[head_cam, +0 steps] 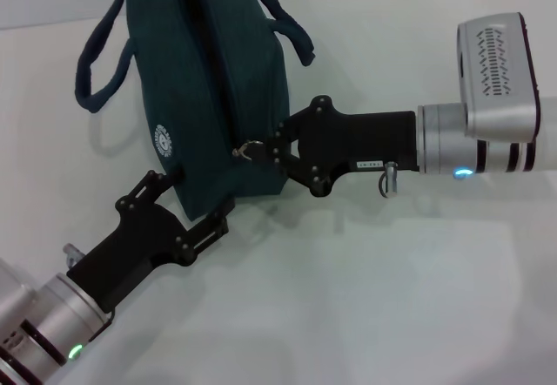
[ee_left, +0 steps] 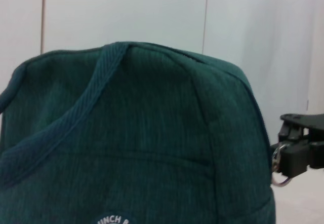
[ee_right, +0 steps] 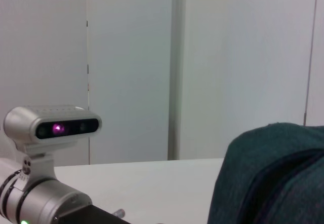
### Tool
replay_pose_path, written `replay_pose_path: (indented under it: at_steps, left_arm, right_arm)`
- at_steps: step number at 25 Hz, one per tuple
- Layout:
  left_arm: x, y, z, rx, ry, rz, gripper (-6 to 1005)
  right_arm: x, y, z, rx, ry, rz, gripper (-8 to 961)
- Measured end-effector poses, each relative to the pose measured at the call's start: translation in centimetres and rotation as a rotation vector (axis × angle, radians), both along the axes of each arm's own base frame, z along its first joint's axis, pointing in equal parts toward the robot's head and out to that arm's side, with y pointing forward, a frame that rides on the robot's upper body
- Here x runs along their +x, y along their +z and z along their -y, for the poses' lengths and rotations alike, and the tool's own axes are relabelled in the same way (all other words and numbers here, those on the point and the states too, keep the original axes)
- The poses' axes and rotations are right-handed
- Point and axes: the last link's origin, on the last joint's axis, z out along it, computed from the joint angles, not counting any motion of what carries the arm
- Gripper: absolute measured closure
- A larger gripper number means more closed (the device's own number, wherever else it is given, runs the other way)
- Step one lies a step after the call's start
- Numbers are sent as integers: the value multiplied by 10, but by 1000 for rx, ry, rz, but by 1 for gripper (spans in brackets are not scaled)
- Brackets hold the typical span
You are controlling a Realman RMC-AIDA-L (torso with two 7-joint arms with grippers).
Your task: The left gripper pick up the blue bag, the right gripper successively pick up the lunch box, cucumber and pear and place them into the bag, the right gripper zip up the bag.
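The blue bag (head_cam: 226, 89) lies lifted at its near end, its two handles hanging off the far end, and its top zipper looks open along its length. My left gripper (head_cam: 190, 200) is closing on the bag's near lower corner. My right gripper (head_cam: 271, 151) reaches in from the right and is shut on the metal zipper ring (head_cam: 251, 151) at the bag's near end. The left wrist view fills with the bag (ee_left: 142, 133), with the right gripper (ee_left: 289, 150) pinching the ring (ee_left: 279, 167) at its side. The lunch box, cucumber and pear are out of view.
A white table (head_cam: 374, 298) spreads under both arms. The right wrist view shows the bag's edge (ee_right: 273, 178), the left arm's wrist camera (ee_right: 55, 127) and white wall panels behind.
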Motion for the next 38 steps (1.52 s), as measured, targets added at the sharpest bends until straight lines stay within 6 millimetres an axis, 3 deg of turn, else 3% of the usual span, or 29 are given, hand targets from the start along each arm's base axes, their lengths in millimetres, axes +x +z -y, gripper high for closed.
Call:
replay_pose_path:
  at_steps: [11,16,24,38]
  left_arm:
    - [-4,1,-12,18,34,-42,285]
    - [-3,1,-13,38,10,-66,489]
    - [-2,0,-14,44,-22,-97,597]
    - [-2,-2,-14,46,-49,-133,674]
  right_arm:
    - [-1,2,0,0,7,-2,945]
    - [-1,3,-1,4,8,-3,945]
    - [-2,9,0,59,43,-18,945]
    - [2,26,7,216,71,-154,945]
